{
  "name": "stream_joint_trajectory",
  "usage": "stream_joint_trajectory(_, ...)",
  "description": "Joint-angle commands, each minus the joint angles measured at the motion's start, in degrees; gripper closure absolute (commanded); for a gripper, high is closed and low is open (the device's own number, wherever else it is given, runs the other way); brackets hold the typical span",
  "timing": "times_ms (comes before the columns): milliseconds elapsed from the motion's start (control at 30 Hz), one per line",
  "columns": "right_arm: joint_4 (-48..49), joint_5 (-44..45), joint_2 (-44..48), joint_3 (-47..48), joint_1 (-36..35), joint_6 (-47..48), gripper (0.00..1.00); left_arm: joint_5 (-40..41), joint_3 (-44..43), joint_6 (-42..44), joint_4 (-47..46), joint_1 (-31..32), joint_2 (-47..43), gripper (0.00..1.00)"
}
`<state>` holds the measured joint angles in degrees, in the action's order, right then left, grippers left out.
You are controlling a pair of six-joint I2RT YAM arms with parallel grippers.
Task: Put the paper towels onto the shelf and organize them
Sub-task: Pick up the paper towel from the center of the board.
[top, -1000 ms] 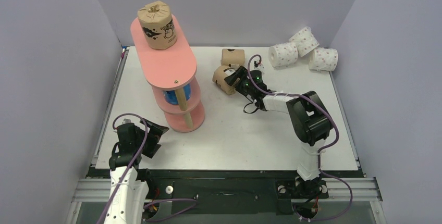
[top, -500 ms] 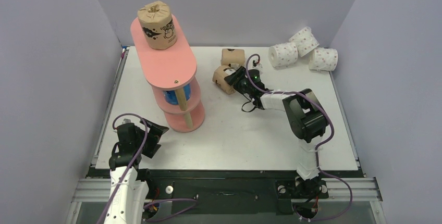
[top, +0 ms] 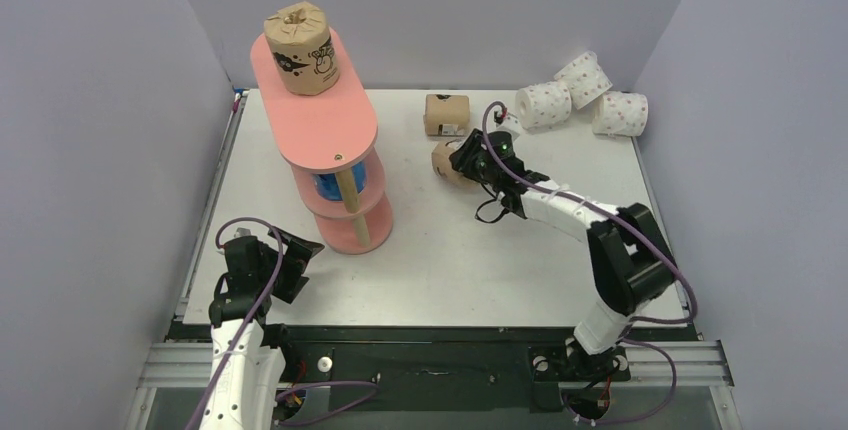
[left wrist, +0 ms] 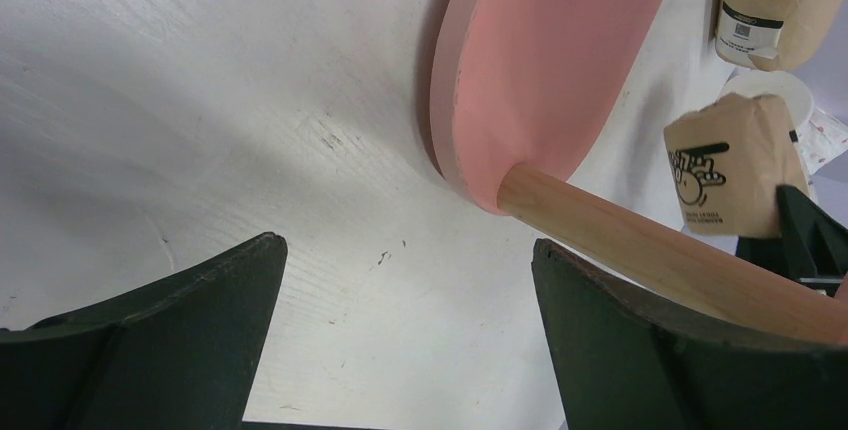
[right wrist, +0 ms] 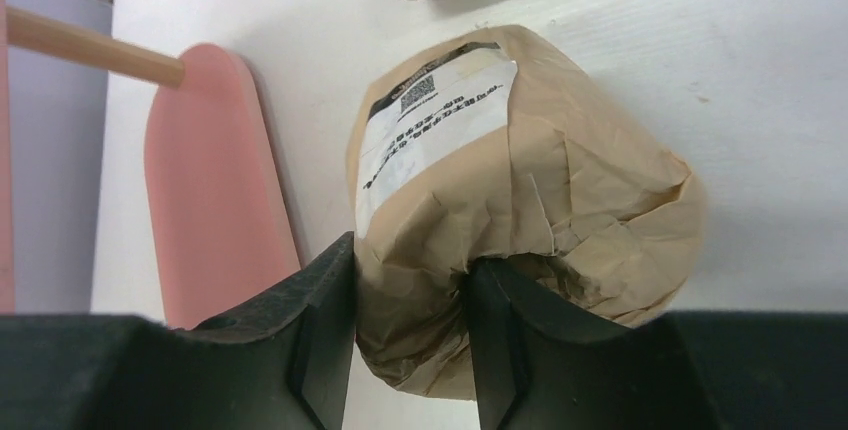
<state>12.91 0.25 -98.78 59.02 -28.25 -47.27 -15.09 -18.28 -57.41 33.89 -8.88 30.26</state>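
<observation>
Labels: brown roll point(right wrist: 520, 180) in right gripper point(right wrist: 410, 280) carries white sticker point(right wrist: 435, 135) with a QR code and lines of small print, too fine to read. Left wrist view shows black cartoon print with lettering on the same roll, not legible. Just beyond it, second brown roll point(top: 446, 114) lies on table point(top: 450, 260), with barcode sticker point(left wrist: 748, 25) on its side. Upright on far end of shelf point(top: 325, 125) top board stands third brown roll point(top: 300, 47), black print facing camera. Middle tier holds blue roll point(top: 328, 186). Far right corner of table: three white pink-dotted rolls point(top: 545, 103), clustered, well apart from shelf.

Tool: right gripper fingers point(right wrist: 320, 320) clamped on crumpled end of brown roll, wrapper bunched between them, to the right of shelf. Other side: left gripper point(left wrist: 405, 250) jaws spread wide, nothing between them, near shelf base.
</observation>
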Motion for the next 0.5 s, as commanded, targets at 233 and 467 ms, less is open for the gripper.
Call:
stream_joint_trajectory(233,-42.1,20.6,17.5,8.9,-14.0,25.0,0.66,-1.9,-1.7,0.8,-4.1,-0.9,0.9,0.07)
stream_joint_trajectory(467,-58.1,28.7,19.3,8.8,-26.7,29.0,0.66,-2.4,-0.9,0.0,-4.9,-0.8,0.3,0.07)
